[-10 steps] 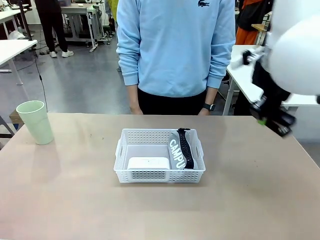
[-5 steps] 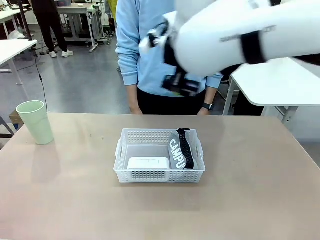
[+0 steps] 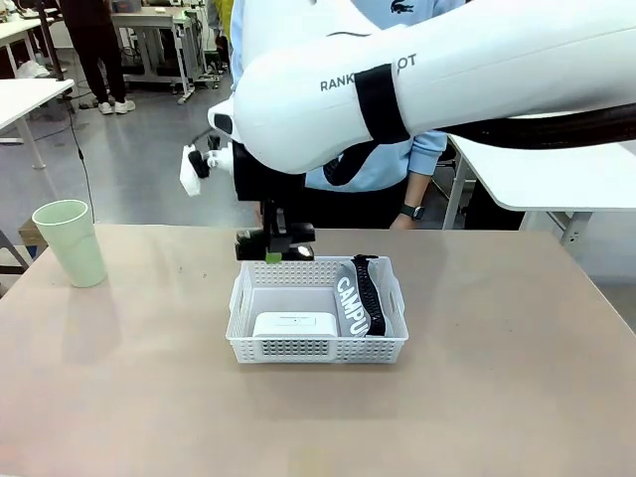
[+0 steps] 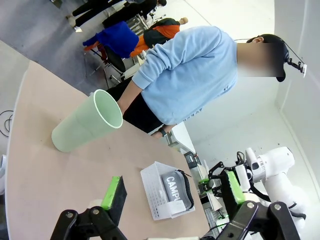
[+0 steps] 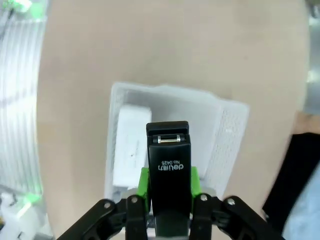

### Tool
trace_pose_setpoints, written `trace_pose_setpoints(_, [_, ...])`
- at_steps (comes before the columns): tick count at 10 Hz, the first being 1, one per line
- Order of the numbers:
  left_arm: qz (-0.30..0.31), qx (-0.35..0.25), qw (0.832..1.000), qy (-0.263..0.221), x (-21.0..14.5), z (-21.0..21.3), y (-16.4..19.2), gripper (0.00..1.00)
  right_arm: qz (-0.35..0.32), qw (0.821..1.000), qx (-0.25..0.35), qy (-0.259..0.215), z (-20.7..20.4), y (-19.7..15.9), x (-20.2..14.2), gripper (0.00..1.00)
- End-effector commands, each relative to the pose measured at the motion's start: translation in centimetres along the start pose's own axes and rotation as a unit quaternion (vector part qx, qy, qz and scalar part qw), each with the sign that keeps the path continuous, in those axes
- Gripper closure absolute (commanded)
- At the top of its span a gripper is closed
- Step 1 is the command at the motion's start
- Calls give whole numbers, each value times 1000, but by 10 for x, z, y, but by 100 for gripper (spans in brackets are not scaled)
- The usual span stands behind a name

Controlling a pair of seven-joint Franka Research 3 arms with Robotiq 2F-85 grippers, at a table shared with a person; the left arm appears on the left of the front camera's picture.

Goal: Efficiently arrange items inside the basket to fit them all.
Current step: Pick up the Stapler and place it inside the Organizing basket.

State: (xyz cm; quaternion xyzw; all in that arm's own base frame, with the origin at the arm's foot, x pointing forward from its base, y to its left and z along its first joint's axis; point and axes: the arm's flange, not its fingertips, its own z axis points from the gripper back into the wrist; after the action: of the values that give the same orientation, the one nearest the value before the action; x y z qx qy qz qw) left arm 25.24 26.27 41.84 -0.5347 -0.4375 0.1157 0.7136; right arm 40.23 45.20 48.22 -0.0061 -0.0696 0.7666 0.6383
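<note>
The white basket sits mid-table with the small white box lying at its front left and the grey "CAMPUS" pouch leaning on its right side. My right gripper hangs just above the basket's far left rim, shut on the black stapler. From the right wrist, the stapler is level over the basket beside the white box, clamped in that gripper. The pale green cup stands at the far left. My left gripper is open and holds nothing, the cup beyond it.
A person in a light blue sweatshirt stands at the table's far edge, hands down by the sides. My right arm spans the scene above the basket. Bare tabletop surrounds the basket.
My right arm has swung in from the far right, across the middle, and come down over the basket's far left rim, carrying the stapler. Basket, box, pouch and cup stay put.
</note>
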Motion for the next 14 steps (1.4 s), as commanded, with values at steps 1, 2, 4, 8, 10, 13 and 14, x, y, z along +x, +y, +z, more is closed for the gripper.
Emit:
trace_pose_setpoints(1, [-11,-6,1000,-1,-2,2,-2,0,-17,999,11,27,8,-18,-17,63])
trace_pose_setpoints(2, [-11,-6,1000,-1,-2,2,-2,0,-39,999,10,31,7,-23,-21,63])
trace_pose_setpoints(4, [-11,-6,1000,-1,-2,2,-2,0,-18,999,21,24,-4,-13,-21,63])
trace_pose_setpoints(8, [-11,-6,1000,-1,-2,2,-2,0,-18,999,21,24,-4,-13,-21,63])
trace_pose_setpoints(10, [-11,-6,1000,-1,-2,2,-2,0,-30,999,34,24,-30,-20,-18,63])
trace_pose_setpoints(13, [-11,-6,1000,-1,-2,2,-2,0,-108,994,33,2,-89,-13,-25,63])
trace_pose_setpoints(14, [-11,-6,1000,-1,-2,2,-2,0,-160,987,23,-20,-103,-11,-29,63])
